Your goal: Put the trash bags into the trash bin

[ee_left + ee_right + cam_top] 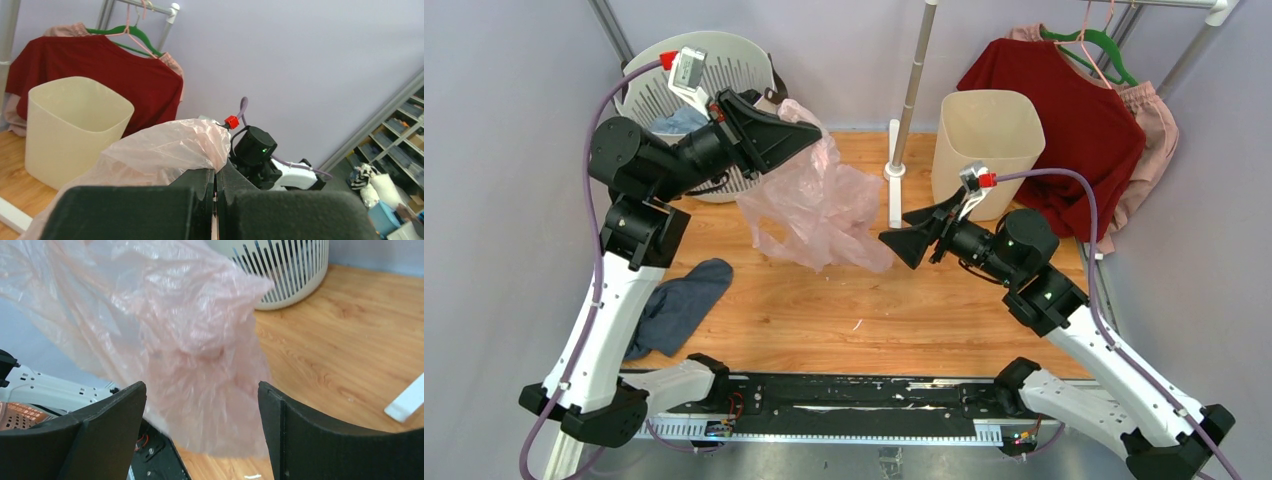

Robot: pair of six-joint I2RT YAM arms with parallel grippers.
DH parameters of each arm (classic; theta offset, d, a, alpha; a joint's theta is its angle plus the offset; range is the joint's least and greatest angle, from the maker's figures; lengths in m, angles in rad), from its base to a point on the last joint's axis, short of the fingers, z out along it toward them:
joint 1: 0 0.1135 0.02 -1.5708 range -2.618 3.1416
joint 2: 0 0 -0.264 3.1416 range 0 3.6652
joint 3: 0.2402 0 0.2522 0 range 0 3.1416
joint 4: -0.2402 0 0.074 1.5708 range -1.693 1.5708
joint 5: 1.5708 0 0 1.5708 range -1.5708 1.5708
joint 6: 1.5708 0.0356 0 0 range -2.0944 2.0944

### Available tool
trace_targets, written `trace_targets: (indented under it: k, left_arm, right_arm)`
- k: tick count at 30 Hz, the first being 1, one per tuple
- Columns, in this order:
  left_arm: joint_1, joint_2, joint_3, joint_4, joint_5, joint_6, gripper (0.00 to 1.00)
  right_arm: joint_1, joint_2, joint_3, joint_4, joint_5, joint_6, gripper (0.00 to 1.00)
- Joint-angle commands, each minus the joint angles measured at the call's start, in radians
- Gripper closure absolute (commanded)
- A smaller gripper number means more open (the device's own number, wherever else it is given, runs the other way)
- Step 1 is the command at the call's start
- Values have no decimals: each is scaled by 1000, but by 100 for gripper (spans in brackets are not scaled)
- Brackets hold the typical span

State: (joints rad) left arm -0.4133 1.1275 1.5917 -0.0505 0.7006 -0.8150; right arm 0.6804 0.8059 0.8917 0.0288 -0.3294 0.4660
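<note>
Pink plastic trash bag (819, 210) hangs at centre, long axis far-left to near-right | left gripper (812, 135) clamped on its top | right gripper (890, 245) agape at its lower end | trash bin (989, 135) far right, nearer right gripper

Bright, even, diffuse light throughout; where it comes from cannot be told. Shadows on the table (844, 320) faint, soft-edged. Top view sharp edge to edge. Right wrist view: trash bag (190, 340) carries small white glints, creases slightly soft. Left wrist view: left gripper (216, 175) close to lens, blurred; far wall (300, 60) evenly lit.
</note>
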Motion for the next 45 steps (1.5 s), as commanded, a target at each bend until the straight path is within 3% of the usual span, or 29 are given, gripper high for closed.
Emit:
trace_targets:
  k: [1,12,16,17,19,20,21,23,26,34,45]
  left_arm:
    - [7,-16,17,90,79,-76,100]
    - [7,-29,7,275,159,-229,100]
    - [7,-40,-4,297,166,-245,100]
    - [7,-42,-6,297,167,-243,100]
    - [7,-44,-15,300,168,-240,100]
    - [7,-44,-19,295,166,-228,100]
    - [6,-44,-17,269,162,-206,100]
    - [7,-42,2,165,144,-133,100]
    - [7,-38,34,26,114,-32,100]
    - [51,1,66,-94,100,65,100]
    - [147,50,-15,-46,133,59,100]
  right_arm:
    - [1,6,-26,198,-38,-35,14]
    - [-8,104,-59,452,-150,58,11]
    - [-8,159,-51,538,-186,113,20]
    - [-8,168,-48,559,-194,121,27]
    - [-8,186,-37,583,-218,147,51]
    - [-8,189,-34,590,-228,154,74]
    - [-8,184,-32,586,-234,158,87]
    - [-8,156,-33,538,-235,148,99]
    - [-8,78,-46,426,-211,101,100]
    - [-9,-159,-49,75,-127,-55,100]
    - [-10,-352,121,-349,-22,-203,100]
